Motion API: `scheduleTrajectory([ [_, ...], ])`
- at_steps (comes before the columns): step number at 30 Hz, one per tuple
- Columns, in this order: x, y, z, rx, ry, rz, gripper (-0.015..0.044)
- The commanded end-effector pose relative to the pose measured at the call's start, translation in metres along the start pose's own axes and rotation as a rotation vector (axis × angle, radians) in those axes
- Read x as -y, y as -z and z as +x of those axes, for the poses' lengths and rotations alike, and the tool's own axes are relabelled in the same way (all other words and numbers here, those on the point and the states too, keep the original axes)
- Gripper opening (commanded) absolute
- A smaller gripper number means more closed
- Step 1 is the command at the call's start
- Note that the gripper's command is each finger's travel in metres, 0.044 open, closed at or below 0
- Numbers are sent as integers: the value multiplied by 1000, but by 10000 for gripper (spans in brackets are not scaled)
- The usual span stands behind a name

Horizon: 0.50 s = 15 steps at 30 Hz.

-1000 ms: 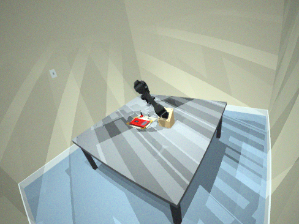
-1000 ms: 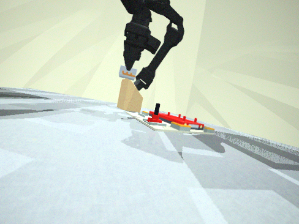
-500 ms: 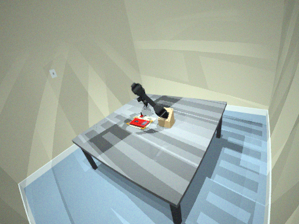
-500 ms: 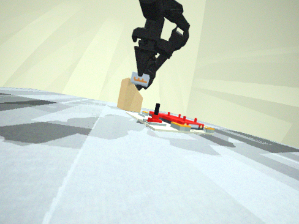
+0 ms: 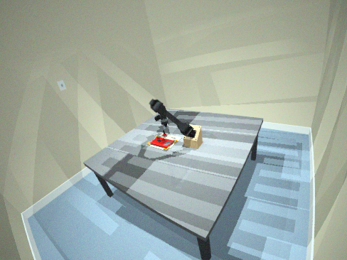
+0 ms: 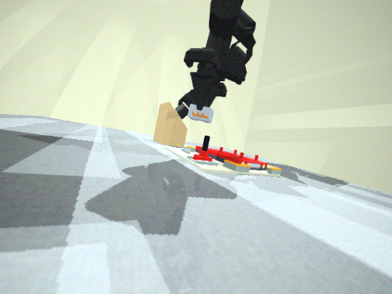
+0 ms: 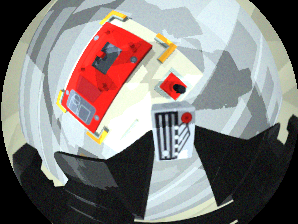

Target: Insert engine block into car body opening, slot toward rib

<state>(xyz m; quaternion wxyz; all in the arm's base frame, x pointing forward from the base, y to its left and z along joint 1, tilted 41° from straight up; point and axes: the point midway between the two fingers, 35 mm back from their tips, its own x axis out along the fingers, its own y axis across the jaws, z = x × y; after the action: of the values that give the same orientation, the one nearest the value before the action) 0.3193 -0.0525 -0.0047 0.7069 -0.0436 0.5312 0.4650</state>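
Note:
My gripper (image 5: pixel 165 125) (image 6: pixel 201 107) (image 7: pixel 172 132) is shut on the engine block (image 6: pixel 201 115) (image 7: pixel 165 137), a pale grey block with black slots, a red dot and an orange mark on one side. It hangs above the board, beyond the car body's edge, high over the black post's area. In the wrist view the slots are on its left half, the red dot at upper right. The red car body (image 5: pixel 156 142) (image 6: pixel 241 158) (image 7: pixel 85 90) lies flat between corner brackets. Its dark opening (image 7: pixel 110 56) shows a small red rib at the left edge. The block is too small to make out in the top view.
A black post (image 6: pixel 206 143) (image 7: pixel 179 89) stands on a red base (image 6: pixel 202 157) (image 7: pixel 171 81) beside the car body. The cream board (image 6: pixel 218 169) (image 7: pixel 122 116) carries yellow-orange corner brackets (image 7: pixel 167 48). Small red pins rise from the car body. A wooden block (image 5: pixel 193 142) (image 6: pixel 170 130) stands at the arm's base.

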Motion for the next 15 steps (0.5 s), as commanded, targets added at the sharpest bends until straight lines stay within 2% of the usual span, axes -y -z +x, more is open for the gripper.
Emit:
scheduleTrajectory([
  [1, -6, -9, 4, 3, -3, 61, 0],
  [15, -29, -45, 17, 10, -10, 310, 0],
])
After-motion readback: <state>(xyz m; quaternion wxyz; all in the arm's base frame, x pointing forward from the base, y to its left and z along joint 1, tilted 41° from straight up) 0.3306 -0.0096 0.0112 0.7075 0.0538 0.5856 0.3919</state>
